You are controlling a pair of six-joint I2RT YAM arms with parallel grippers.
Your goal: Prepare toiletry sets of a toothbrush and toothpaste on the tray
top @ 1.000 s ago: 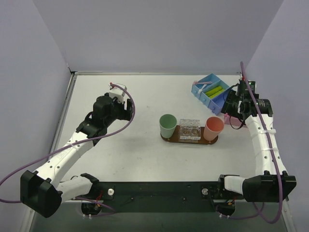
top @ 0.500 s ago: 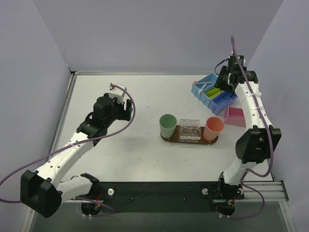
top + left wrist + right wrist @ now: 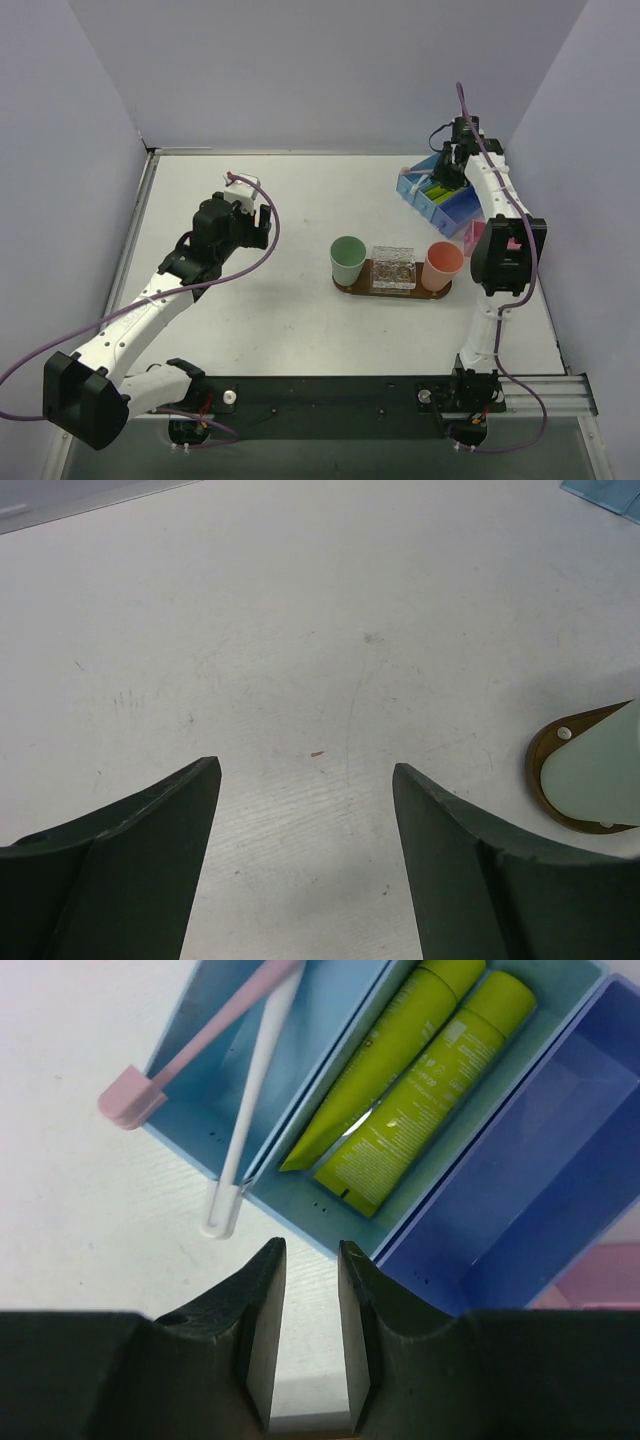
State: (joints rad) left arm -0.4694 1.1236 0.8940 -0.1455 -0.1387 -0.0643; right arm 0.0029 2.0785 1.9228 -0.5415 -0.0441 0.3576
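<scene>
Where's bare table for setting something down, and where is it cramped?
Free: the table stretch between the left end effector and the mint-green cup, and the strip between tray and arm bases. Crowded: the far right corner, with blue bin, pink box and right end effector.

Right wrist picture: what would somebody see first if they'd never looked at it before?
Two bright lime-green toothpaste tubes lie side by side in the middle compartment of the blue bin, just ahead of the right gripper. Next to them, a pink toothbrush and a white toothbrush poke out over the bin's edge.
</scene>
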